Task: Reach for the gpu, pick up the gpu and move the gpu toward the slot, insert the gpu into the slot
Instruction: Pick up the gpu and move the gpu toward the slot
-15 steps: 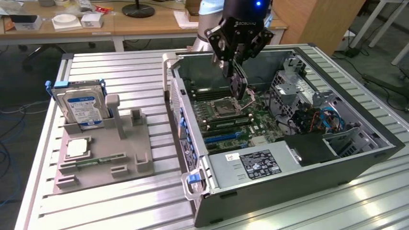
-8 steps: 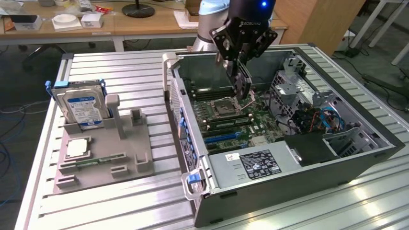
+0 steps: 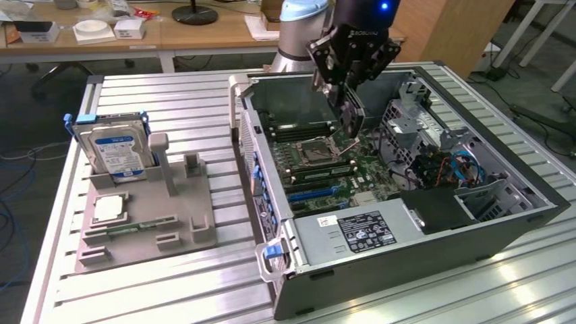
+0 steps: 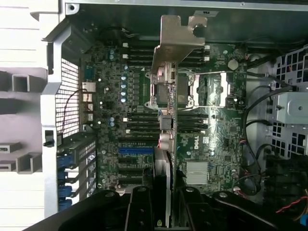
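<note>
**Above the motherboard: card carried edge-down**

Well apart from the gripper [image 3: 347, 94], toward the exterior view's left, the hard drive [image 3: 117, 145] stands parked in its grey holder [image 3: 180, 216]. Inside the open case [image 3: 405, 236], the gripper's half-closed fingers [image 4: 139, 207] pinch the gpu [image 3: 350, 123] by its flat faces, so it hangs edge-down beneath them, over the motherboard [image 3: 328, 177], not yet seated.

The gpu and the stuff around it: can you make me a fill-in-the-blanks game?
1. The fingers are shut on the gpu, holding it over the green ____ inside the open computer case.
2. The hard drive with the ____ label stands upright in the gray holder.
3. The green memory stick lies in that holder, on the exterior view's ____ of the case.

Missing words: motherboard; blue; left.
</note>
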